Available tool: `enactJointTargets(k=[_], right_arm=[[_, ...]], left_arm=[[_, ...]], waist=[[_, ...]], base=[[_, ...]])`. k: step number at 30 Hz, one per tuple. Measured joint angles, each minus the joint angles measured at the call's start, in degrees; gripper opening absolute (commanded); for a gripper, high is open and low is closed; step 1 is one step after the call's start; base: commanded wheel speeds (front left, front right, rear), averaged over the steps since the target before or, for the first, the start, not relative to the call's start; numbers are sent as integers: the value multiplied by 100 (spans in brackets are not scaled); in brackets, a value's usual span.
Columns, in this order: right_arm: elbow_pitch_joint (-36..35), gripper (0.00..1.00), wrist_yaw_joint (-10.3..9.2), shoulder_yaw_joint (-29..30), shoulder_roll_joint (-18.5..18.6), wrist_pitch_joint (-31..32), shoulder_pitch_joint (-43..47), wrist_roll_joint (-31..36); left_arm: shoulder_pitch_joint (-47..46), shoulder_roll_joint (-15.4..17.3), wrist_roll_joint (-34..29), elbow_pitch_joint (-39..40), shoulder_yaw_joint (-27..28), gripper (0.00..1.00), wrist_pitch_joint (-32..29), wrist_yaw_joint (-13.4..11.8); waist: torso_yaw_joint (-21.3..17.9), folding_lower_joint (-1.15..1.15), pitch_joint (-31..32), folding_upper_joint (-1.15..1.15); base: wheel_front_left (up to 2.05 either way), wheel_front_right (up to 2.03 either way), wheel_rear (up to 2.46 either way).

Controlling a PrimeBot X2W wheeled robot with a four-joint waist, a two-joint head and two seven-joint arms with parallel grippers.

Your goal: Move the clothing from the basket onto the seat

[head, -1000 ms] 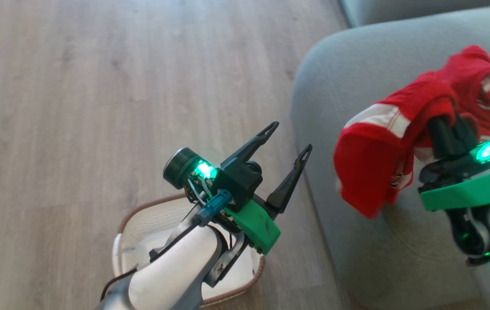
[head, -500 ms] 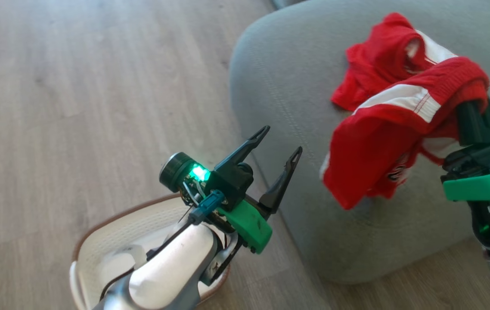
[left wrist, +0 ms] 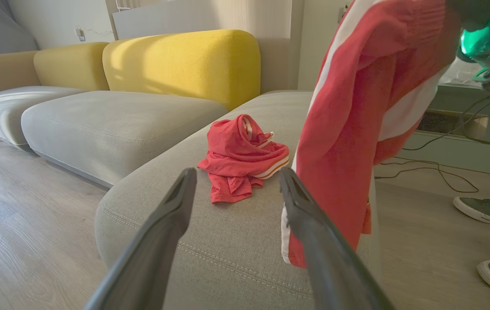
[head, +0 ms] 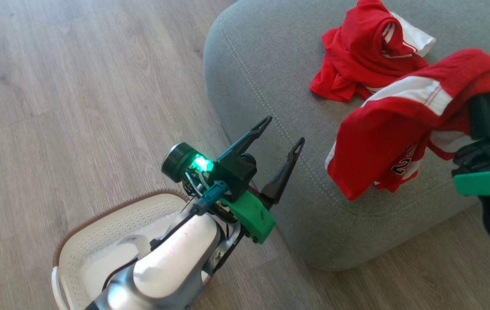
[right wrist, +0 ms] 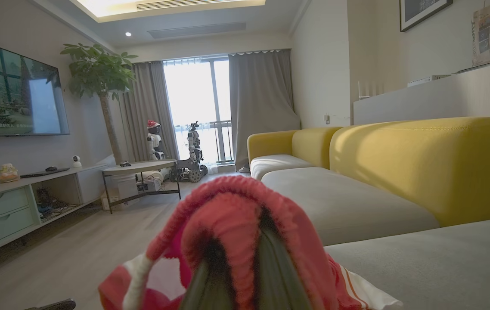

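A red jersey (head: 383,142) with white stripes and a number hangs over the front of the grey seat (head: 266,86), and my right gripper (head: 484,114) is shut on its bunched top. Further back on the seat lies a second red garment (head: 363,56), crumpled. My left gripper (head: 283,131) stands open and empty with its fingers over the near left edge of the seat. The left wrist view shows the left gripper (left wrist: 237,172) open, the crumpled garment (left wrist: 236,150) beyond it and the jersey (left wrist: 348,129) hanging on the right. Red cloth (right wrist: 236,215) drapes my right gripper (right wrist: 245,267).
Wooden floor (head: 55,107) lies left of the seat. Yellow sofa backs (left wrist: 184,60) rise behind the grey cushions. A person's shoes (left wrist: 482,209) and cables sit on the floor to the right. A low table (right wrist: 139,172) and TV cabinet (right wrist: 21,198) stand across the room.
The head camera has shifted, so more of the seat and basket shows. The right gripper still holds the jersey over the seat. The left gripper stays open.
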State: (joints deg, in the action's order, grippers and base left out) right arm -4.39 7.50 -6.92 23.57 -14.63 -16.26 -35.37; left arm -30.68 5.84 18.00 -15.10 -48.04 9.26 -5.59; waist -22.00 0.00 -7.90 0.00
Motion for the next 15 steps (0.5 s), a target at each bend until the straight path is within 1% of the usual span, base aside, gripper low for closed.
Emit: enactJointTargets(k=[4, 9, 12, 15], right_arm=[[2, 0, 0, 48, 93, 0, -143, -51], [112, 0, 0, 125, 410, 0, -557, -51], [325, 0, 0, 155, 569, -1, -917, -225], [697, 0, 0, 123, 743, -1, -1273, -453]], left_arm=[[-13, -20, 0, -13, -41, 100, 0, -4], [-169, -70, -10, -19, -140, 100, 1, -27], [-283, -88, -12, -37, -164, 100, -2, -30], [-441, -124, -41, -86, -231, 100, -3, -49]], waist=[[4, 0, -69, 0], [51, 0, -234, 0], [97, 0, -382, 0], [156, 0, -568, 0]], base=[[0, 0, 0], [0, 0, 0], [0, 0, 0], [0, 0, 0]])
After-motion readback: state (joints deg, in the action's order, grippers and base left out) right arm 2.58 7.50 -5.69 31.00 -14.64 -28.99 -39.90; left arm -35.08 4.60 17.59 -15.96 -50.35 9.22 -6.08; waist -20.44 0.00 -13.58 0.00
